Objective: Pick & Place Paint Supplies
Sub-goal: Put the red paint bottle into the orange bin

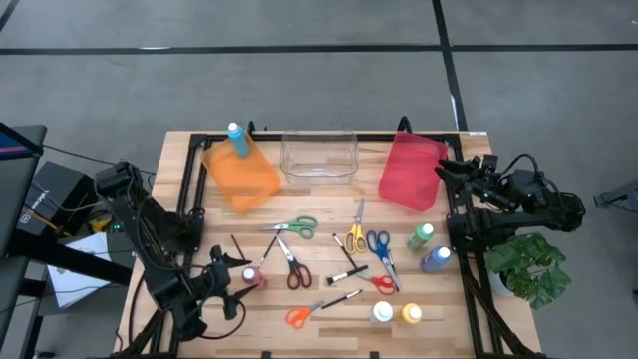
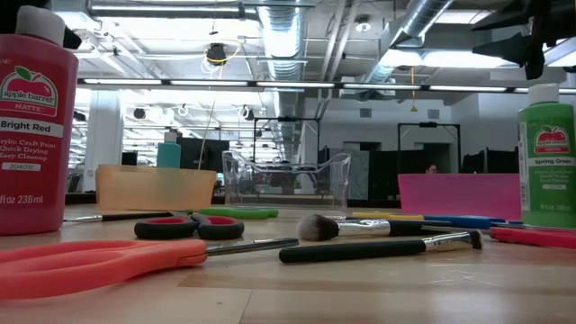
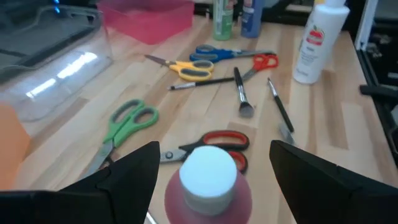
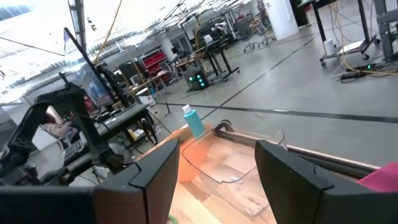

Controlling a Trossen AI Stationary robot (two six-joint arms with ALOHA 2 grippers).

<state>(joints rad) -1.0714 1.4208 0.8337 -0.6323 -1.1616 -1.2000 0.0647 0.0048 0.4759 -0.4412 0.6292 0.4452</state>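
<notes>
left end effector (image 3: 211,168) spread around red bottle (image 3: 208,186) | right end effector (image 4: 217,168) spread, raised over red bin (image 1: 412,171)

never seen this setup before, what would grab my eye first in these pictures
Probably the three bins along the table's far edge: an orange bin with a blue bottle standing in it, a clear bin in the middle, and a red bin. In front of them, colourful scissors, brushes and paint bottles lie scattered. The left gripper hangs with fingers open around a red paint bottle, while the right gripper, also open, waits by the red bin.
</notes>
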